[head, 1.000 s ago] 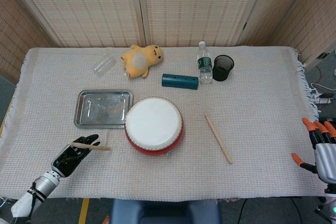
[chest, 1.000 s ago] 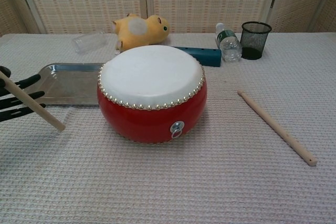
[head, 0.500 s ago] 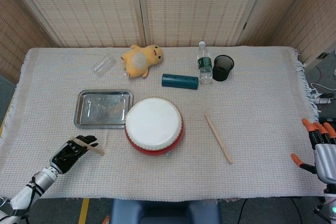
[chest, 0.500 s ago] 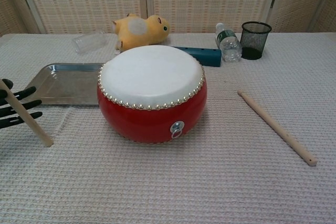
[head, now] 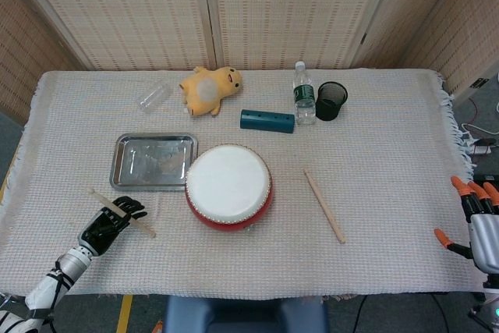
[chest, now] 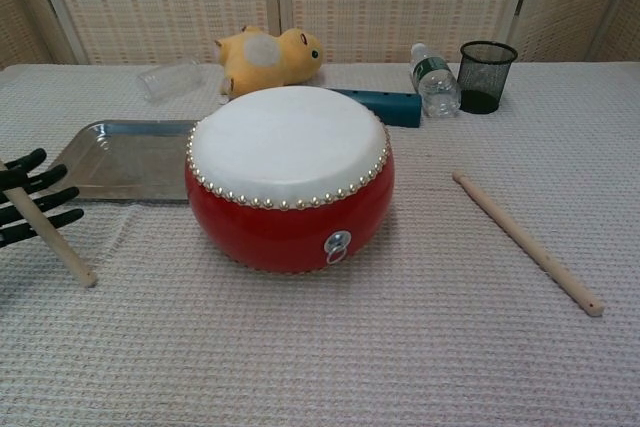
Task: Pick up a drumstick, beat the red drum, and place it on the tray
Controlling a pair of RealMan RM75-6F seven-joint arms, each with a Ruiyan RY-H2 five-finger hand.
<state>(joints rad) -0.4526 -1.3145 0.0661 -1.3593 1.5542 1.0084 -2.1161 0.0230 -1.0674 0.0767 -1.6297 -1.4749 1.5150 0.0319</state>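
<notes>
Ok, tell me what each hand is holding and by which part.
The left hand grips a pale wooden drumstick around mid-length, both ends sticking out. The right hand holds nothing.

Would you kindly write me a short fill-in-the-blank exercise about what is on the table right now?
1. The left hand holds a ____.
2. The red drum has a ____ top.
3. The metal tray lies to the ____ of the drum in the head view.
4. The black mesh cup stands beside the water ____.

Missing words: drumstick; white; left; bottle
</notes>
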